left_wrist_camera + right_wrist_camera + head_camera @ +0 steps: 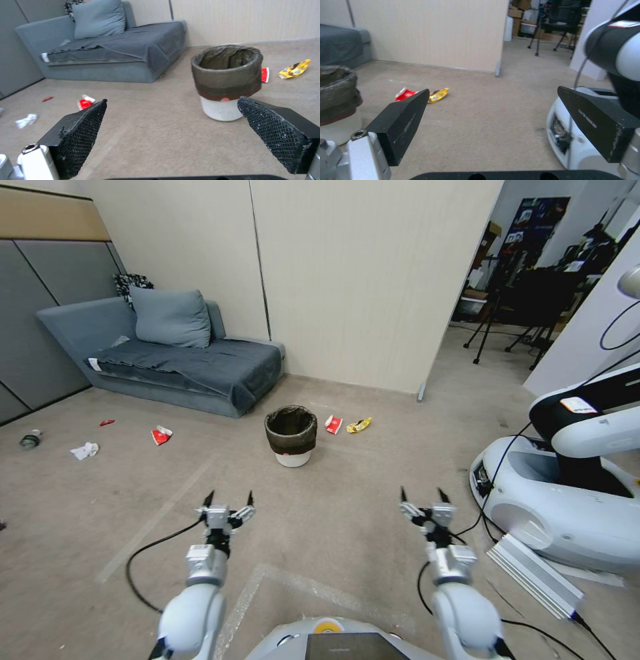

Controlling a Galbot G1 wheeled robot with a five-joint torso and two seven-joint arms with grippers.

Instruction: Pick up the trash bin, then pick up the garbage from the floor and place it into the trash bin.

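The trash bin [291, 436], a small white bucket with a dark bag folded over its rim, stands upright on the floor ahead of me [226, 80] [336, 100]. Garbage lies scattered: a red-and-white wrapper [333, 425] and a yellow wrapper [359, 425] just right of the bin, a red-and-white wrapper [161, 435], a white paper wad [85, 450], a small red scrap [107, 423] and a bottle [30, 439] to the left. My left gripper [230, 500] and right gripper [423, 496] hover open above the floor, short of the bin, holding nothing.
A grey sofa [173, 353] with a cushion stands against the back left wall. Another white robot [573, 473] with cables and a metal rail [537, 575] sits on the right. A doorway at the back right opens onto a room with a black chair.
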